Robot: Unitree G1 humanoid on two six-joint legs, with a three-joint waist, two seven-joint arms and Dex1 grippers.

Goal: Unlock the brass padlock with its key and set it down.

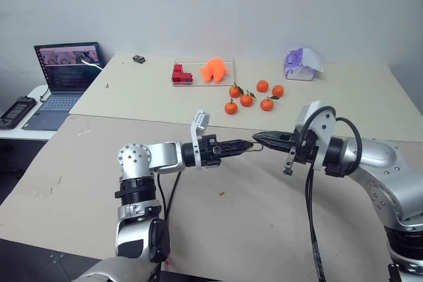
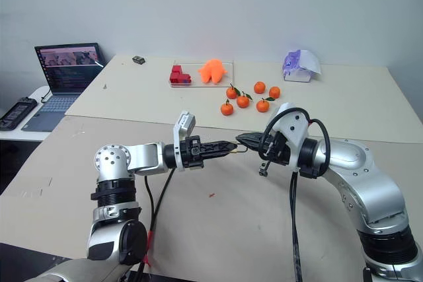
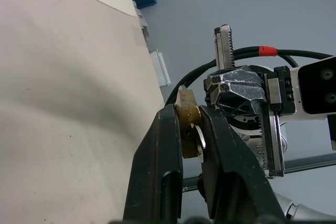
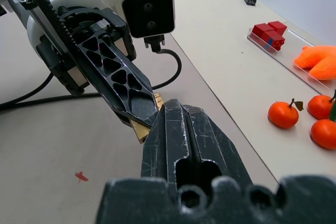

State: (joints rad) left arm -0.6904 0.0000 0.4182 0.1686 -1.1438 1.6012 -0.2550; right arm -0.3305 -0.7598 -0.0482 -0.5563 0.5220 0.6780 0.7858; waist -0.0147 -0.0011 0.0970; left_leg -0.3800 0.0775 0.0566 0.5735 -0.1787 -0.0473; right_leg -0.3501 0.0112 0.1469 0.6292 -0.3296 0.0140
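Left gripper clamps brass padlock — right gripper, fingers pressed together, tip-to-tip against it above the table.

Six small oranges, red blocks, orange toy, open laptop behind.

**Both arms raised, grippers tip to tip**

Your left gripper points level toward your right side, fingers clamped on the brass padlock. Your right gripper reaches in from the opposite side, angled slightly down, its jaws pressed together, tips meeting the left gripper's tips above the table.
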